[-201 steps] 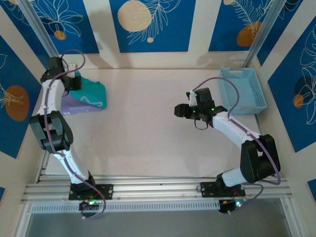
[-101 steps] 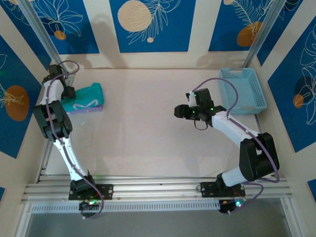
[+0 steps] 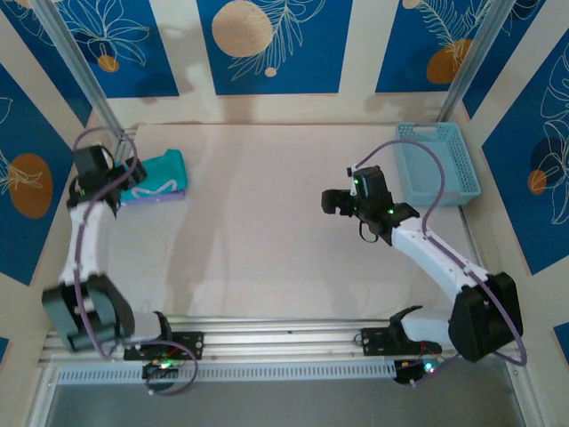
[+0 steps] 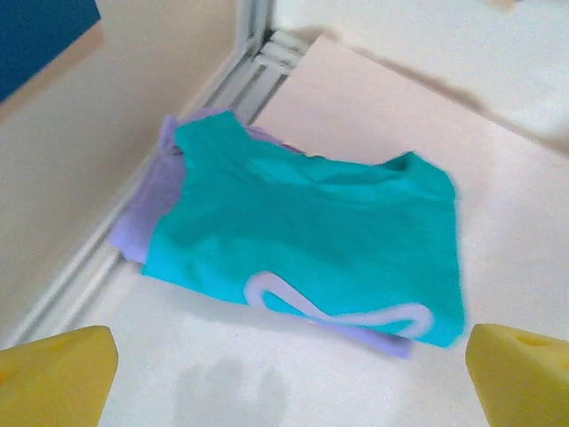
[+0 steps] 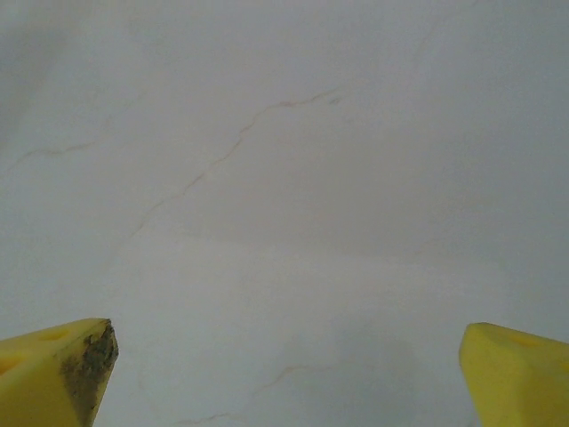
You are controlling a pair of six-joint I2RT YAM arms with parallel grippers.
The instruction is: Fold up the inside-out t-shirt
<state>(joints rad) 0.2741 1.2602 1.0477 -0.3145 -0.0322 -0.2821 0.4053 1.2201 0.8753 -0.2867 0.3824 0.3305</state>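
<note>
Left wrist: teal t-shirt lies atop purple shirt; left gripper spread.

t-shirt: teal-green, with a whitish looping outline
folded shirt: plain lavender-purple
basket: light blue, mesh-patterned walls
table: pale cream-pink
wall panels: deep blue, white leaf line-drawings, orange and cream discs
right gripper fingertips: yellow, one dark-smudged

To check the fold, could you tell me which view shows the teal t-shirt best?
The left wrist view: the folded teal t-shirt lies close and centred, atop a lavender shirt. The top external view shows it small, far left; the right wrist view faces tabletop.
</note>
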